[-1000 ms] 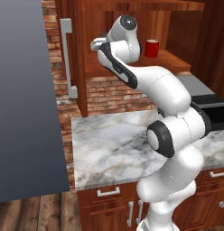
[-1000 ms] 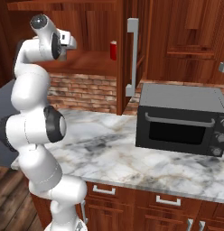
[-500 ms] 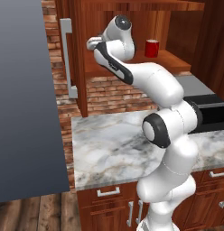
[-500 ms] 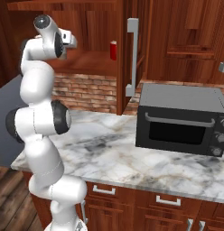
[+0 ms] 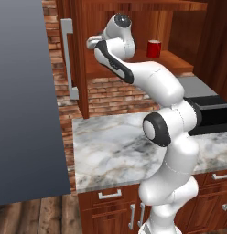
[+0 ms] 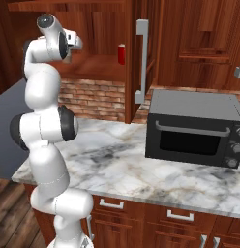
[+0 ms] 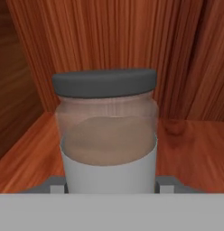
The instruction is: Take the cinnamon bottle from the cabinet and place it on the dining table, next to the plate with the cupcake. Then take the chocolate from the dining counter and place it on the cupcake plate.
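While upright on the cabinet shelf (image 7: 195, 144), cinnamon bottle (image 7: 107, 131), gripper (image 7: 109, 186) fingers flanking it, clamping unclear

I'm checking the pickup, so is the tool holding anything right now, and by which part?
The cinnamon bottle sits between the tool's fingertips at its lower white body, but a firm grip cannot be told.

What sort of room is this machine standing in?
A kitchen, by the look of it: a marble counter with a black toaster oven, wooden cabinets above, and a spice jar on a shelf.
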Controlling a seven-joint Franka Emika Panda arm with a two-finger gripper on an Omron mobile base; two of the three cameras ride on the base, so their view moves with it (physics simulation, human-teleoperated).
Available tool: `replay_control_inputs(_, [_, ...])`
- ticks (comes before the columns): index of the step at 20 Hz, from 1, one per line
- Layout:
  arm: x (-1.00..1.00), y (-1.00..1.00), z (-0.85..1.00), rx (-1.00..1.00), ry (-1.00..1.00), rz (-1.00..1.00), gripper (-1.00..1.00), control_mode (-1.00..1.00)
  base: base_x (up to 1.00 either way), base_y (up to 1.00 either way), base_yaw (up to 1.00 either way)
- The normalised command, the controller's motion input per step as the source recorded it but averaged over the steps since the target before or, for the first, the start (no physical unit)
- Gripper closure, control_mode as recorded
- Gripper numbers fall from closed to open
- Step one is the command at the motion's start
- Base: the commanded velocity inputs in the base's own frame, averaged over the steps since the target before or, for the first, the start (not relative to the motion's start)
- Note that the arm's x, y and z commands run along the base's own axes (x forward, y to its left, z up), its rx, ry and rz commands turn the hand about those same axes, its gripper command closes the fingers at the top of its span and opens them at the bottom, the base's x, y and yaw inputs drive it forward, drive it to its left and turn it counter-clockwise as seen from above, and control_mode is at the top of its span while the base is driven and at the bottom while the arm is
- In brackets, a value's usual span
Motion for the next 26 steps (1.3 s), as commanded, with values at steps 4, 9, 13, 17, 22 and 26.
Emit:
replay_control_inputs(4, [-0.44,0.00,0.00,0.00,-0.02,0.00,1.00,-1.00,0.00,0.00,0.00])
replay_control_inputs(9, [-1.00,-0.07,-0.08,0.00,-0.11,0.00,1.00,-1.00,0.00,0.00,0.00])
replay_control_inputs(13, [-1.00,-0.33,-0.04,0.00,-0.10,0.00,1.00,-1.00,0.00,0.00,0.00])
replay_control_inputs(17, [-1.00,-0.41,0.00,0.00,0.00,0.00,1.00,-1.00,0.00,0.00,0.00])
replay_control_inputs(22, [-1.00,-0.42,0.00,0.00,0.00,0.00,1.00,-1.00,0.00,0.00,0.00])
replay_control_inputs(26, [-1.00,-0.58,-0.02,0.00,0.00,0.00,1.00,-1.00,0.00,0.00,0.00])
